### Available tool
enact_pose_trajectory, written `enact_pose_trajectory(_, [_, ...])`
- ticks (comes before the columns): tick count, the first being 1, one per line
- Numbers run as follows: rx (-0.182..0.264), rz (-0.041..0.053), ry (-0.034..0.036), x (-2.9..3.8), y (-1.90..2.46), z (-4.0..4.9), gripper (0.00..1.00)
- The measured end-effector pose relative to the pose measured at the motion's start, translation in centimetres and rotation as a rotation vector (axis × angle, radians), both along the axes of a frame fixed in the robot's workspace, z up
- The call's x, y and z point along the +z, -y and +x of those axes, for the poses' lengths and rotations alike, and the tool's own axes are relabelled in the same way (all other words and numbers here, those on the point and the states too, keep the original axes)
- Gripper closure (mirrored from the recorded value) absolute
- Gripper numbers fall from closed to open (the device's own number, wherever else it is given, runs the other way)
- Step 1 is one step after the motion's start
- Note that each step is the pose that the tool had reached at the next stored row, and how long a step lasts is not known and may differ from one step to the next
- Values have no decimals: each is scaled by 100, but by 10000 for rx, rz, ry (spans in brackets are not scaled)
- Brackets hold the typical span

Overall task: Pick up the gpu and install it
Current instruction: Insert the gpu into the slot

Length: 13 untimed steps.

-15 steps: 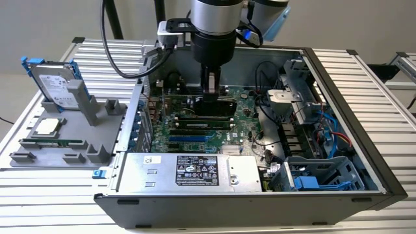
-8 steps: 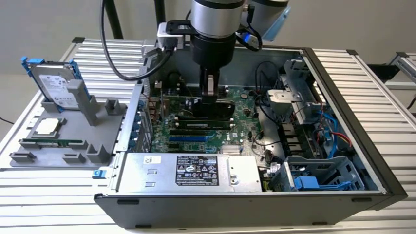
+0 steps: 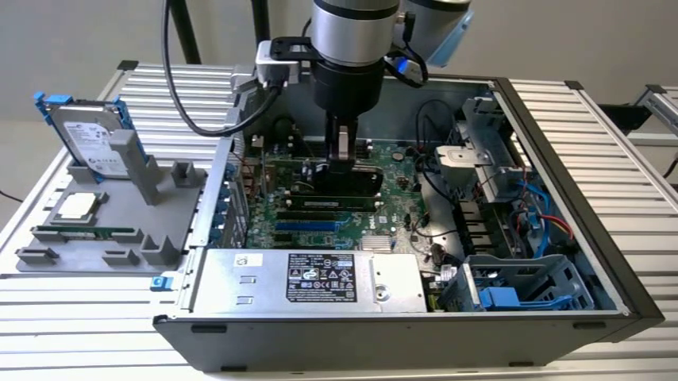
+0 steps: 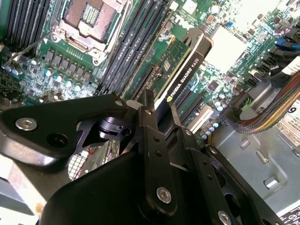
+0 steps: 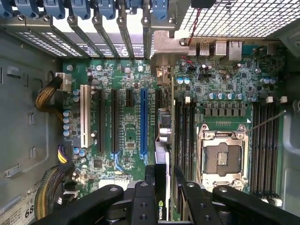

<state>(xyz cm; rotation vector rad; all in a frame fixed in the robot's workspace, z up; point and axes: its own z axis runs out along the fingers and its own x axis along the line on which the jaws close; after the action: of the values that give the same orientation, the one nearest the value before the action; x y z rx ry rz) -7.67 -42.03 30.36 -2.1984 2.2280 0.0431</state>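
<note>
Second wrist view, end effector (image 4: 157, 110) clamped on gpu (image 4: 180, 70), black shroud edge, green board.

Table (image 3: 625, 143): ribbed aluminium profile surface, pale silver, slats running across the exterior view; black end caps at the far corners.

Wall (image 3: 85, 40): plain, off-white to pale grey, unmarked, behind the table.

Second frame (image 3: 662, 103): a further piece of ribbed aluminium at the exterior view's right edge, standing apart from the table.

Floor: a light strip shows past the table at the exterior view's left edge.

Light: even, diffuse, soft shadows; source not visible.
</note>
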Motion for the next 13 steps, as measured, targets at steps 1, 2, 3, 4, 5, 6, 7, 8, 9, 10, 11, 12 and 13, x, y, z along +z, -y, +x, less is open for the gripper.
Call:
enact_pose_trajectory(1, [0, 0, 0, 0, 1, 0, 100])
enact_pose_trajectory(2, [1, 0, 0, -1, 2, 0, 100])
enact_pose_trajectory(3, [1, 1, 0, -1, 4, 0, 100])
enact_pose_trajectory(4, [1, 0, 0, -3, 6, 0, 100])
enact_pose_trajectory(5, [1, 1, 0, -5, 9, 0, 100])
enact_pose_trajectory(6, [3, -2, -2, -6, 15, 1, 100])
enact_pose_trajectory(7, [3, -1, -1, -9, 22, 1, 100])
enact_pose_trajectory(8, [1, 0, 0, -13, 28, 0, 100])
enact_pose_trajectory(9, [1, 0, 0, -17, 33, 0, 100])
enact_pose_trajectory(10, [1, 1, 1, -22, 38, 0, 100])
enact_pose_trajectory(11, [0, 2, 1, -27, 42, 0, 100])
enact_pose_trajectory(12, [1, -1, -1, -29, 48, 0, 100])
enact_pose_trajectory(13, [1, -2, -1, -31, 54, 0, 100])
